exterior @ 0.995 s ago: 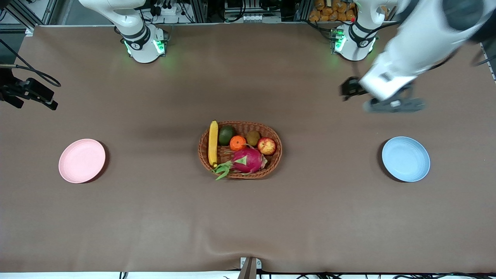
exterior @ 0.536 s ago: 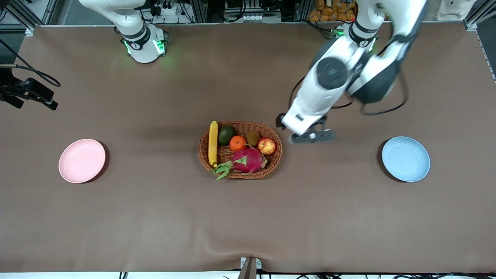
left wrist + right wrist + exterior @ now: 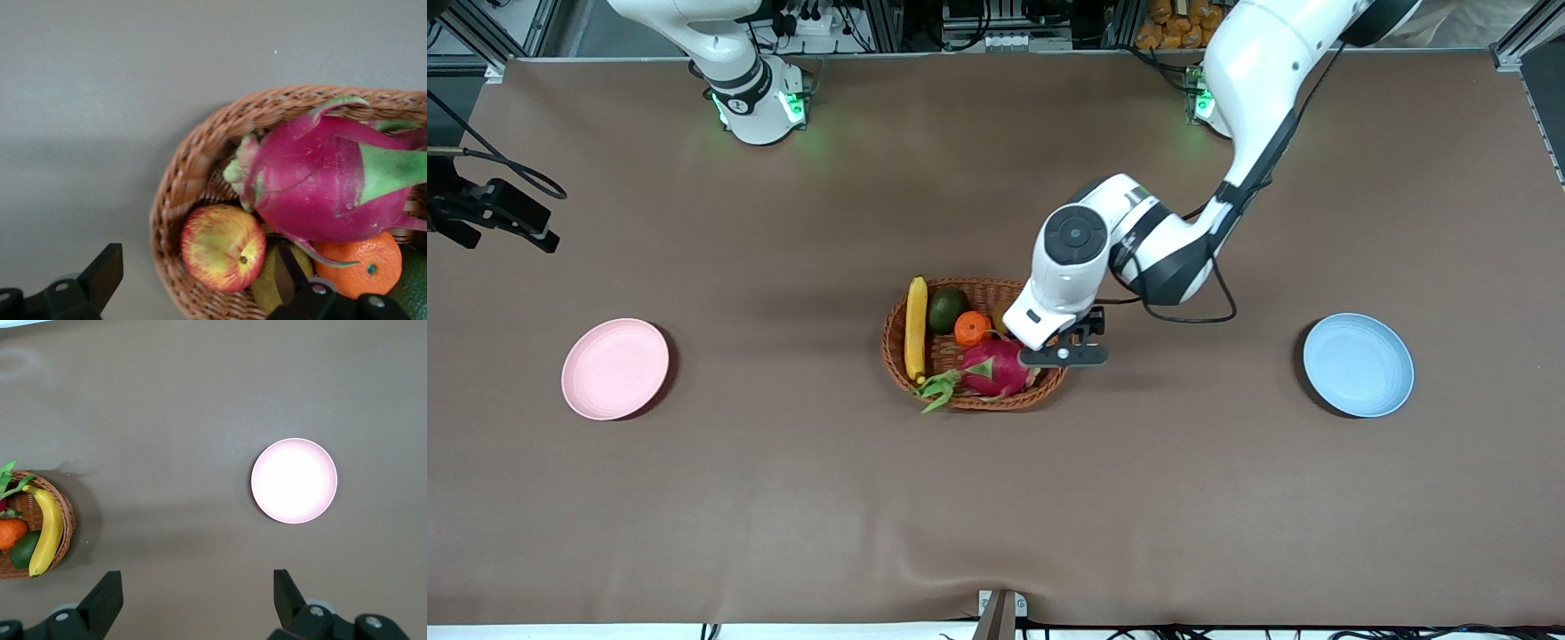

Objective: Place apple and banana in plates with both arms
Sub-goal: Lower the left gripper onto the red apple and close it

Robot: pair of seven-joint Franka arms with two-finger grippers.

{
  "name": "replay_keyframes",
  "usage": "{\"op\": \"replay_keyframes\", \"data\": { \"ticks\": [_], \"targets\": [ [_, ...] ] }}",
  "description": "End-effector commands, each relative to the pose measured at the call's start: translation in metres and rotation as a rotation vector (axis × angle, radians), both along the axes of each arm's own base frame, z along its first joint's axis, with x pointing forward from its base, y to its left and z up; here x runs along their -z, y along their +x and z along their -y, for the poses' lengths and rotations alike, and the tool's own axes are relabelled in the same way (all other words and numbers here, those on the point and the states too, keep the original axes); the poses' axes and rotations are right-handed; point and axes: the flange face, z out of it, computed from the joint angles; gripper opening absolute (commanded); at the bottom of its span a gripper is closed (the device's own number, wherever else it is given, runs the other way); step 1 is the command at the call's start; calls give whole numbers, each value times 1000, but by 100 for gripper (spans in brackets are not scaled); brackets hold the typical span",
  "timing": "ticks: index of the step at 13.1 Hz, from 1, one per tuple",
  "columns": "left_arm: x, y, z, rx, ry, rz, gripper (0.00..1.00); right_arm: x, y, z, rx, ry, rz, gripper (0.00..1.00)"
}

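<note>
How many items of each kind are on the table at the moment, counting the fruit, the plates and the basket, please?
Fruit: 6 – banana, avocado, tangerine, dragon fruit, apple, kiwi
Plates: 2 – pink plate, blue plate
Basket: 1 – wicker basket
Total: 9

wicker basket (image 3: pixel 960 402), dragon fruit (image 3: pixel 996 369), tangerine (image 3: pixel 971 328), avocado (image 3: pixel 947 308)

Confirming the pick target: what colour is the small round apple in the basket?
Red with yellowish patches; left wrist view.
</note>
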Motion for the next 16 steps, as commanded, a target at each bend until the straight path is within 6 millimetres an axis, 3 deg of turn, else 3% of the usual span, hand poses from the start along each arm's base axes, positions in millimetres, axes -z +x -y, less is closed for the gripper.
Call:
{"op": "replay_keyframes", "data": {
  "ticks": [1, 5, 9, 14, 16],
  "targets": [
    [17, 2, 14, 27, 31, 47, 100, -3, 3, -1, -9, -4, 2, 100],
    [47, -13, 29, 34, 69, 44, 92, -3, 3, -1, -9, -4, 2, 100],
    [64, -24, 37, 52, 103, 43, 67, -3, 3, -1, -9, -4, 2, 100],
    [68, -30, 36, 53, 129, 34, 62, -2, 3, -2, -11, -4, 1, 100],
    [73, -33, 34, 54, 143, 23, 46, -3, 3, -2, -11, -4, 2, 100]
  ]
}}
